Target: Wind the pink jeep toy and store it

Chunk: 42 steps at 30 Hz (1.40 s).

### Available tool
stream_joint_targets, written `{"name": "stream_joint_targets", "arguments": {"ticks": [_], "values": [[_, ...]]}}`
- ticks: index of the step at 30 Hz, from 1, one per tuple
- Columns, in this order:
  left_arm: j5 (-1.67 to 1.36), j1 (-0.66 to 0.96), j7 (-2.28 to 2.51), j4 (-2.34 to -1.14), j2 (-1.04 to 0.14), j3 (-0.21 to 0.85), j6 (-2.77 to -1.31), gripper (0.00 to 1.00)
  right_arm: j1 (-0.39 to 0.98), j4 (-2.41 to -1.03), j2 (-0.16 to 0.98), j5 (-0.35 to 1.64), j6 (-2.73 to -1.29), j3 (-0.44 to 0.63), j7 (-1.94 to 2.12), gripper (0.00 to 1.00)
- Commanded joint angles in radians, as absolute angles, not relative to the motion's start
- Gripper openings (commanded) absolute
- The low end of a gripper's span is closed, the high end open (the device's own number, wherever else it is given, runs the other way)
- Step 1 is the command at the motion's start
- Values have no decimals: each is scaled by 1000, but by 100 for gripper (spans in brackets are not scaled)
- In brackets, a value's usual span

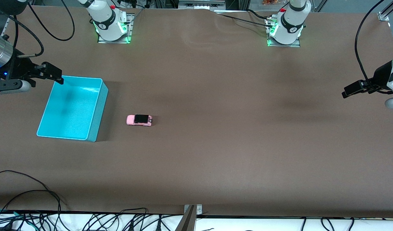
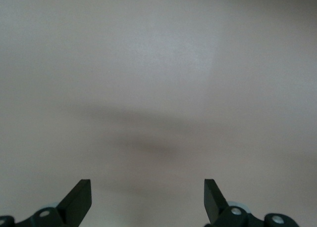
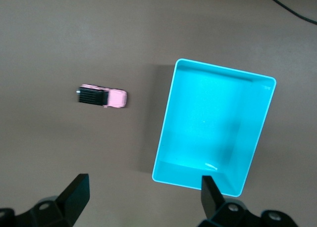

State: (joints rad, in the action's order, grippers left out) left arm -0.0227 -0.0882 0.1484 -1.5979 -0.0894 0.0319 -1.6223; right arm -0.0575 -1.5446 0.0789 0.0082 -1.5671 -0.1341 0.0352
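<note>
pink jeep toy (image 1: 139, 120), one, beside one cyan bin (image 1: 55, 135); left gripper (image 2: 147, 200) and right gripper (image 3: 143, 195) both released.

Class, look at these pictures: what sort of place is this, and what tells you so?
Probably a robotics lab: two arm bases bolted to a brown table, loose cables along its edge, and only a pink jeep toy beside a cyan bin.

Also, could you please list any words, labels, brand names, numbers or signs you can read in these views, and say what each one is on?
No text can be read in any view.
Right arm's base: a small round dark mark, too small to read.
Left arm's base: a like mark, too small to read.
Pink jeep toy: no lettering shows.
Cyan bin: plain, no label.
Left pincer and right pincer: open, no markings.
</note>
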Motion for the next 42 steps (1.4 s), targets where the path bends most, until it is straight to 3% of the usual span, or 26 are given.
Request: {"name": "stream_joint_targets", "arguments": {"ticks": [1, 5, 15, 26, 42], "values": [[-34, -84, 124, -1621, -67, 37, -1632, 100, -63, -1572, 71, 29, -1554, -120, 29, 100], [-34, -83, 133, -1621, -69, 38, -1647, 100, -63, -1637, 42, 32, -1595, -121, 28, 100], [-34, -81, 133, -1621, -71, 38, -1651, 100, -60, -1943, -90, 58, -1874, -135, -13, 100], [-34, -81, 133, -1621, -71, 38, -1649, 100, -60, -2120, -77, 57, -2140, -219, -222, 100], [-34, -81, 135, -1621, -71, 38, -1649, 100, -55, -2212, 44, 55, -2313, -229, -362, 100]]}}
